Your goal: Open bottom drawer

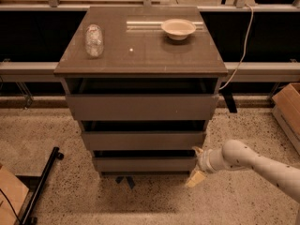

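The cabinet (140, 55) has three grey-brown handleless drawers, all standing slightly out. The bottom drawer (144, 163) is the narrowest and lowest, just above the floor. My gripper (196, 164) is at the right end of that drawer's front, at the end of my white arm (253, 163), which comes in from the lower right. Its fingers are spread apart, one fingertip (198, 150) at the drawer's top right corner and the other below it near the floor. It holds nothing.
A clear plastic bottle (94, 40) and a white bowl (178, 28) stand on the cabinet top. A cardboard box (287, 108) is on the floor at right, a black pole (42, 184) and more cardboard (9, 196) at lower left. A white cable (240, 55) hangs at right.
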### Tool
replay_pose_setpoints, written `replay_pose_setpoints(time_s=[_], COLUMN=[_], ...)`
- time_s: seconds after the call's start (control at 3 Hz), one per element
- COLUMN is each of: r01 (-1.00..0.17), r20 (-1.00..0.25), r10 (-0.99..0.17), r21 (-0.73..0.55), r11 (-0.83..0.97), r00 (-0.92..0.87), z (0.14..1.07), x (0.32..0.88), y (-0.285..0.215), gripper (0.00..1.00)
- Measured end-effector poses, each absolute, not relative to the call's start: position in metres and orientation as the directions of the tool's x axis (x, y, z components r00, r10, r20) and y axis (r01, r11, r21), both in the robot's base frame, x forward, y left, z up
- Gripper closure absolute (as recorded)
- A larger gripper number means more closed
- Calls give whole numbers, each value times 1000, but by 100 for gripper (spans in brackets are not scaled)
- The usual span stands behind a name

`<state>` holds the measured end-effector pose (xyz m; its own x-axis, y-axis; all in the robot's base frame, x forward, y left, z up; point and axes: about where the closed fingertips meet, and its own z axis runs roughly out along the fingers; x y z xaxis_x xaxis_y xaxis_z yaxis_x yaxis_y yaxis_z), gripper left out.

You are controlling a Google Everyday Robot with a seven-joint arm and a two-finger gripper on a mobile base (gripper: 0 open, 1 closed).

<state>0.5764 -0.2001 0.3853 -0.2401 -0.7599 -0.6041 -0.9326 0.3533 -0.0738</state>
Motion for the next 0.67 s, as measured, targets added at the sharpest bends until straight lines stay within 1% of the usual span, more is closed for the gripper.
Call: replay_pose_setpoints(time_s=[0.33, 0.67], r01=[-923, -925], r20=[-621, -636], r10=[-736, -719], r21=[-53, -18], r11=[382, 379], r00=[-269, -282], z=[375, 340], x=[572, 580], y=[-200, -173], gripper=[0, 0])
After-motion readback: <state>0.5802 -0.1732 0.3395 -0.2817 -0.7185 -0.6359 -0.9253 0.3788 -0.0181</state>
